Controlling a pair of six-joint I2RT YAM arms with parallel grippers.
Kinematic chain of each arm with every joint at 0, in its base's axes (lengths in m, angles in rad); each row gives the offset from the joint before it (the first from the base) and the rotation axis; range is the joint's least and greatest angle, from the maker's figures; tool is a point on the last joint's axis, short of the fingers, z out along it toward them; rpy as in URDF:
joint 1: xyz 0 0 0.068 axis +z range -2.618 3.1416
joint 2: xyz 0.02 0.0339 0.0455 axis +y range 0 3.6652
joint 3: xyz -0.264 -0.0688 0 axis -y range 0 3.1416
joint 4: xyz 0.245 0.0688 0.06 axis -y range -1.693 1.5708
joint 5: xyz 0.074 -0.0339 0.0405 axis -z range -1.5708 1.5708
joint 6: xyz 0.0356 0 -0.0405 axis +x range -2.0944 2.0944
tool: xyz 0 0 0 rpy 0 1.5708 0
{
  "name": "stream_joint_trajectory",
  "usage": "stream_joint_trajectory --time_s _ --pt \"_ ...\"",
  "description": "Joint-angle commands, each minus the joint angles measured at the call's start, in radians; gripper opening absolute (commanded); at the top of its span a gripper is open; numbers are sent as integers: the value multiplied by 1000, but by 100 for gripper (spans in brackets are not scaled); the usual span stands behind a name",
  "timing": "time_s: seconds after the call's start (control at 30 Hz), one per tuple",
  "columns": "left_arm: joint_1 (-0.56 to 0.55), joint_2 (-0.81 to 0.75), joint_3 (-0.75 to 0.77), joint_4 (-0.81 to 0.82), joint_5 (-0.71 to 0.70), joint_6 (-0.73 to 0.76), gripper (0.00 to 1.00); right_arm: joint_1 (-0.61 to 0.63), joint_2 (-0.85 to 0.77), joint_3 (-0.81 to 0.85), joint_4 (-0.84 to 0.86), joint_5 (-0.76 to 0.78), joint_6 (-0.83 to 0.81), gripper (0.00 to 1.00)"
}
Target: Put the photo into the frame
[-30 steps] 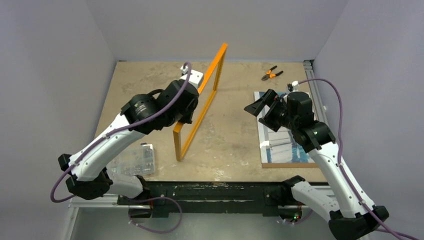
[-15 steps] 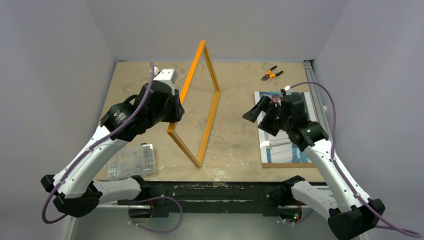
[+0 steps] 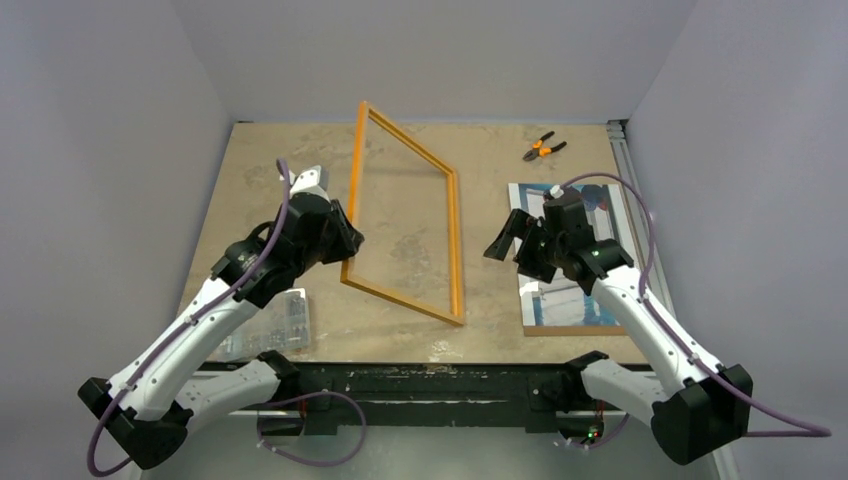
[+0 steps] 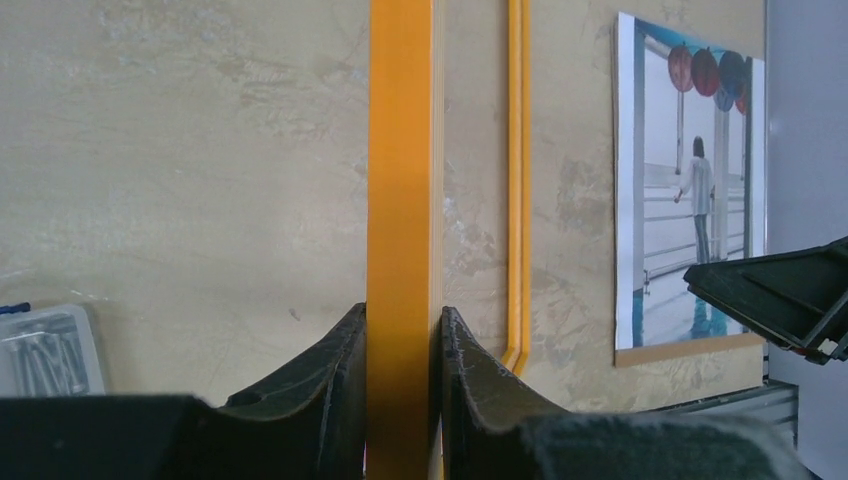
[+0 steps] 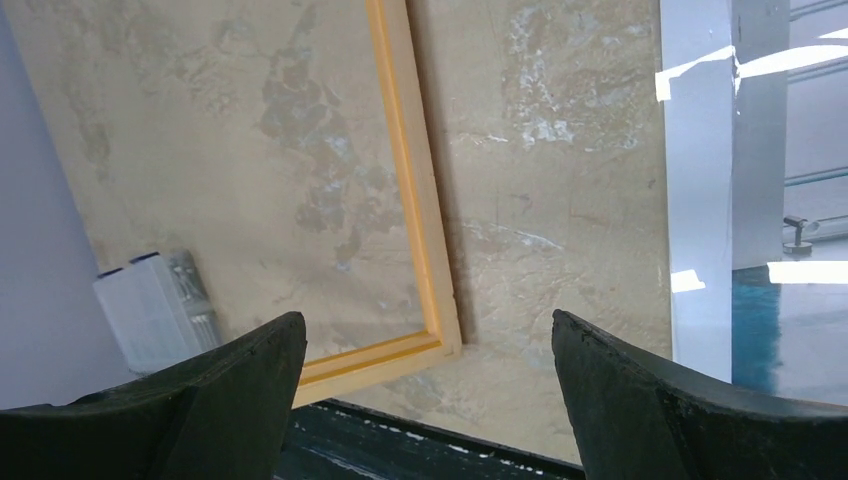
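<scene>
The left gripper point(image 4: 400, 330) is pinching one side rail of the large rectangular picture frame with the thin bright orange border point(image 3: 455, 240). Its jaws are standing narrow and are pressing on both faces of the rail. The frame is leaning over the middle of the beige table point(image 3: 500, 150): the held side is lifted, and the opposite long side seems to be resting on the surface. The right gripper point(image 3: 505, 238) is coming down between the frame and the glossy rectangular photo of a person on pale steps with dark red balloons point(image 4: 690, 200). Its jaws are spread wide and are holding nothing. The photo is lying flat at the right of the table on a plain brown backing board point(image 3: 570, 329), apart from the frame. I judge that the step in hand is laying the frame down flat. To do it well, the left arm should be lowering the held side slowly, using the resting side as a hinge so that it is not sliding toward the photo. It should be letting go only when the rail is touching the table, while the right arm is coming down to help at the opposite rail.
</scene>
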Motion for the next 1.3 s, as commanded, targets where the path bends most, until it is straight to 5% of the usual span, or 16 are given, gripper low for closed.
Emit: stream_joint_trajectory --time_s 0.0,0.3,0.87,1.0,1.13,1.27 --pt "4 14 -112 -16 55 27 0 2 42 -26 36 26 -56 91" --pt "4 6 -303 96 84 24 0 4 155 -69 98 50 -119 87" --pt "5 115 -465 249 74 32 0 45 391 -117 215 64 -167 59" --pt "5 173 -470 271 62 41 0 71 426 -118 219 103 -163 48" --pt "5 229 -471 308 62 54 0 79 425 -127 223 130 -153 23" --pt "5 301 -453 332 54 69 0 81 418 -127 217 144 -145 10"
